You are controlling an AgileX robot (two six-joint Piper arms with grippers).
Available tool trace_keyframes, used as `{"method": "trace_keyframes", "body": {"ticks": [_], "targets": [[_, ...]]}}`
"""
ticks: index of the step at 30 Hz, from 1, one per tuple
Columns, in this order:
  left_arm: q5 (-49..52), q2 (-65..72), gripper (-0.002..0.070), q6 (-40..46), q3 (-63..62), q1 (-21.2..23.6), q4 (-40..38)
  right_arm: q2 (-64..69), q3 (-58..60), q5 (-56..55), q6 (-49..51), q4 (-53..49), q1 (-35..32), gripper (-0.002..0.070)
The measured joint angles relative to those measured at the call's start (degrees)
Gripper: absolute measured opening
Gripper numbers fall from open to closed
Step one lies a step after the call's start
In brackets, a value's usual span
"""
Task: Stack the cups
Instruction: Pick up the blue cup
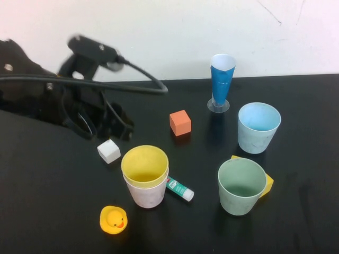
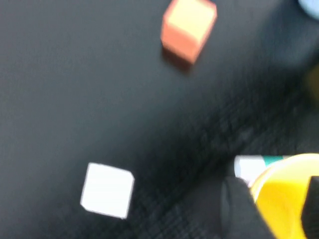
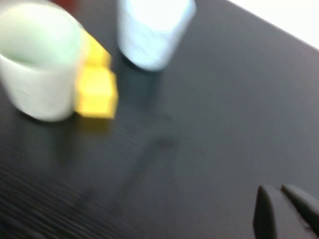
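The yellow cup [image 1: 144, 165] sits nested inside the pale pink cup [image 1: 145, 194] at the front centre-left. The light blue cup [image 1: 258, 127] stands upright at the right, and the pale green cup [image 1: 241, 186] stands upright in front of it. My left gripper [image 1: 106, 126] hovers behind and to the left of the nested pair, apart from it, with its jaws open. The left wrist view shows the yellow cup's rim [image 2: 286, 191] between the dark fingers [image 2: 239, 206]. My right gripper [image 3: 281, 199] is out of the high view; it is shut and empty over bare table, away from the green cup [image 3: 37, 64] and blue cup [image 3: 152, 30].
A tall blue cone glass [image 1: 221, 82] stands at the back. An orange cube [image 1: 180, 123], a white cube [image 1: 108, 151], a glue stick [image 1: 180, 189] and a rubber duck [image 1: 113, 219] lie around the nested cups. A yellow block [image 1: 268, 182] touches the green cup.
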Motion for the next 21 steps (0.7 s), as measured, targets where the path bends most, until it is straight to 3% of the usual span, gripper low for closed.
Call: {"method": "trace_keyframes", "body": {"ticks": [4,6,14,21], "targets": [[-5.29,-5.89,0.0078,0.00,0.00,0.00,0.00,5.81,-8.56,6.50,-9.15,9.04,0.00,-0.0003],[-8.75,-9.43,0.0036,0.00,0.32,0.00,0.22,9.62,-11.96,7.91,-12.15,11.52,0.00,-0.0003],[-24.28,-26.27,0.0003,0.28,9.64,0.00,3.23,29.87,-24.41,7.31,-18.75,14.87,0.00,-0.0002],[-27.54,-39.40,0.0002,0.58,27.13,0.00,9.54,47.90,-36.15,13.39,-24.59,21.89,0.00,0.0022]]}}
